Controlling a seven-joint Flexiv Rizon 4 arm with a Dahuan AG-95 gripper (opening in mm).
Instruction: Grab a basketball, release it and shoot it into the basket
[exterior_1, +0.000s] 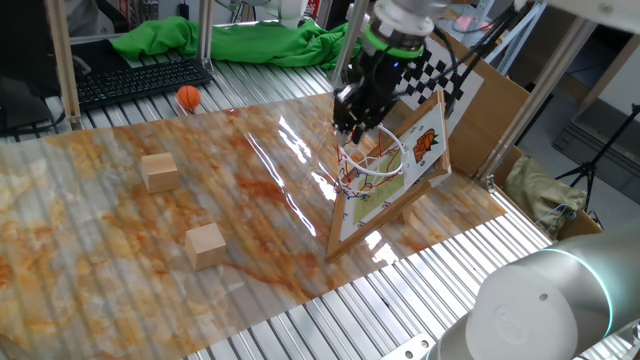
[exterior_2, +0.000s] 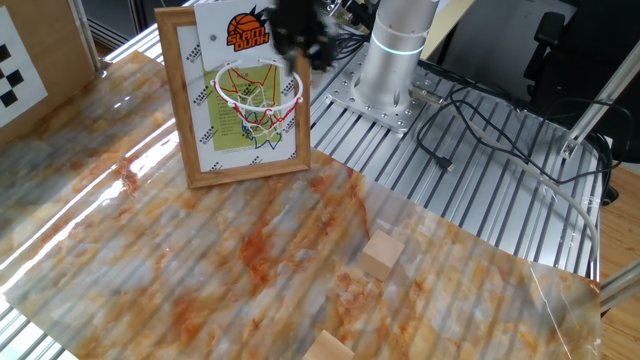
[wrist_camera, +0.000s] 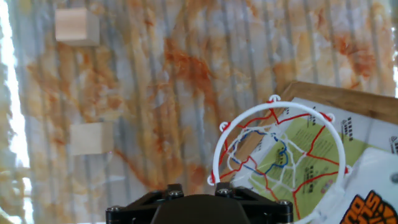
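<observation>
One fixed view: gripper (exterior_1: 357, 128) is seen above the basket's left rim; basketball (exterior_1: 189, 97) lies well apart at 10 o'clock. Other fixed view: finger state cannot be told. Hand view: hoop sits at 3 o'clock, fingers at bottom centre.

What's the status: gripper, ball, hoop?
Gripper higher than the hoop but off to its side, holding nothing visible; jaw state unclear. Ball far off at the mat's edge by the keyboard. Nothing blocking the hoop.
</observation>
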